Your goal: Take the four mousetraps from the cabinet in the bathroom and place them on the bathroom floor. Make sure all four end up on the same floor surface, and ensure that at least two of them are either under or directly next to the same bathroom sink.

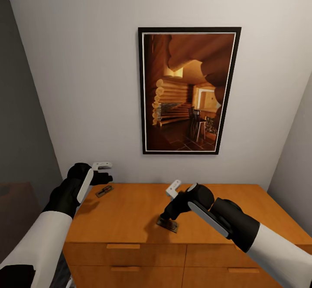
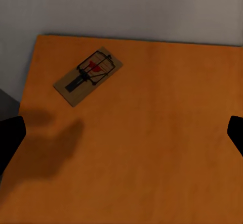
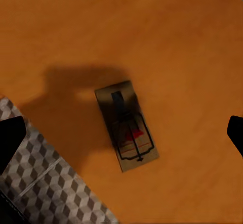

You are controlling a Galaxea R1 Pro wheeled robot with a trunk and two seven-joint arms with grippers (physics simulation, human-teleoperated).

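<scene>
Lying on cabinet (image 1: 130,210) top: 2 mousetraps (image 1: 104,191) (image 1: 167,224); both pincers (image 1: 102,171) (image 1: 167,215) apart, empty.

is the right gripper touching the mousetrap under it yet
Apart. In the right wrist view the mousetrap lies flat on the cabinet top, with bare wood between it and both fingers of the open right gripper.

2 mousetraps lie on the cabinet (image 1: 130,210): one (image 1: 104,191) back-left, one (image 1: 167,224) front-centre.

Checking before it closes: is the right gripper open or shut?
Open. In the right wrist view, the right gripper's fingertips sit wide apart, the mousetrap lying flat on the cabinet between them, ungrasped.
</scene>
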